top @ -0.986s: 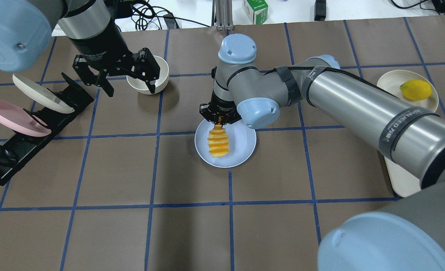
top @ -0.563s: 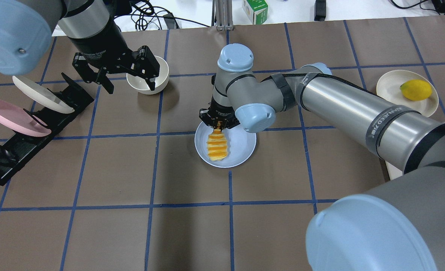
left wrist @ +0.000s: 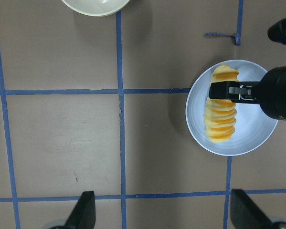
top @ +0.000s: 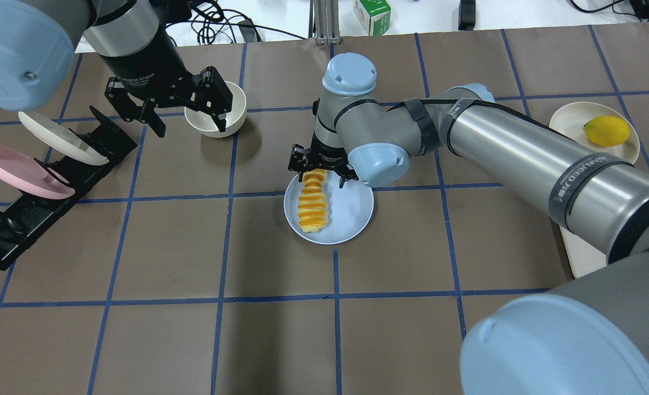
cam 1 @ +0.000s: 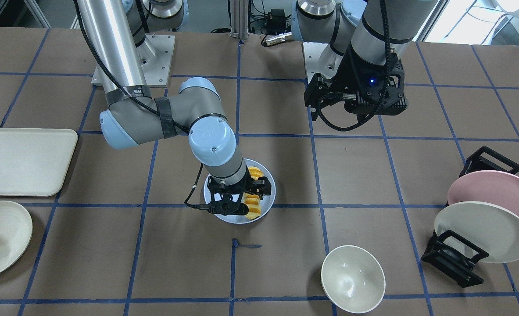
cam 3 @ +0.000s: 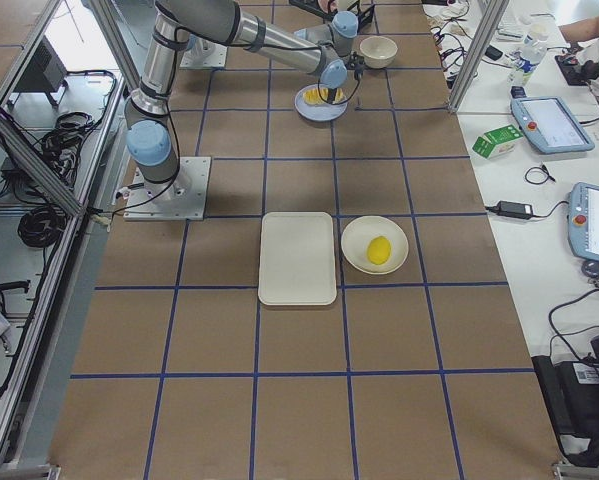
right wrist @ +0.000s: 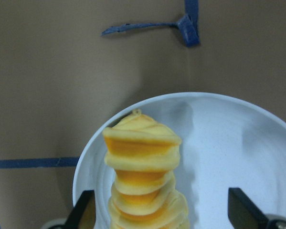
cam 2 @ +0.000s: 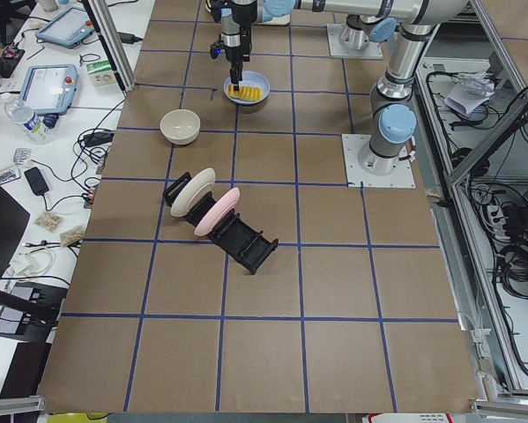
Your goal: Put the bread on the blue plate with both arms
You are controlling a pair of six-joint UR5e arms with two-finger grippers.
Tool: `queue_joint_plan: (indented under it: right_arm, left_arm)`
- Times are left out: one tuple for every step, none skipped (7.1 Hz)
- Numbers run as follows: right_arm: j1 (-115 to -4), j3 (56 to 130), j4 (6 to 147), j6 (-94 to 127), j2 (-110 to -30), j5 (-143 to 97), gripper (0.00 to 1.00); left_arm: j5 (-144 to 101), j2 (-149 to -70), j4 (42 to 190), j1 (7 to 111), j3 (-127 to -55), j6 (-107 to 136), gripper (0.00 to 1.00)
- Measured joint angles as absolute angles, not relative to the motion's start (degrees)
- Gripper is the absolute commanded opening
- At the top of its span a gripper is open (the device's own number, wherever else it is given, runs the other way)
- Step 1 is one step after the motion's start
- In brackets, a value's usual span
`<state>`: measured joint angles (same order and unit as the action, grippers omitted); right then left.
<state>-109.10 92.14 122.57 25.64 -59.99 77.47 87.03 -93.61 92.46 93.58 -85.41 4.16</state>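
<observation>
The bread [top: 312,206], a ridged yellow-orange loaf, lies on the blue plate [top: 353,211] at the table's middle. My right gripper [top: 320,171] stands open over the loaf's far end, one finger on each side and neither touching it. The right wrist view shows the bread [right wrist: 143,176] on the plate [right wrist: 228,143] between the spread fingers [right wrist: 83,212]. My left gripper [top: 187,123] is open and empty, held high at the back left over bare table. Its wrist view looks down on the bread [left wrist: 221,114] and the plate [left wrist: 248,140].
A cream bowl [top: 217,109] sits to one side of the left gripper. A black rack holds a pink plate [top: 20,173] and a cream plate [top: 61,137] at the left edge. A cream plate with a yellow fruit [top: 607,131] and a cream tray [cam 1: 22,160] lie on the right side.
My right gripper was shut on the bread's far end and has opened. The bread now rests free on the plate, shifted slightly left. The left arm has hardly moved.
</observation>
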Motion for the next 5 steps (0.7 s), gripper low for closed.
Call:
queue_joint_plan:
  right_arm:
    - [-107.98,92.04,119.82,25.14,-61.55,77.50,1.00]
    - [-106.14,91.90,116.83,24.30,-63.91,77.68,1.00]
    - [-103.47,91.71,113.24,22.17,-67.13,78.08,1.00]
    - [-99.73,91.58,108.82,18.45,-71.33,78.50,1.00]
    - [-96.30,91.69,104.16,14.56,-75.87,78.90,1.00]
  left_arm:
    - [87.02,-93.61,92.44,93.52,-85.41,4.22,1.00]
    - [87.01,-93.60,92.42,93.47,-85.40,4.25,1.00]
    - [87.01,-93.60,92.42,93.45,-85.40,4.28,1.00]
    - [87.01,-93.60,92.39,93.44,-85.41,4.37,1.00]
    - [87.01,-93.60,92.40,93.43,-85.43,4.41,1.00]
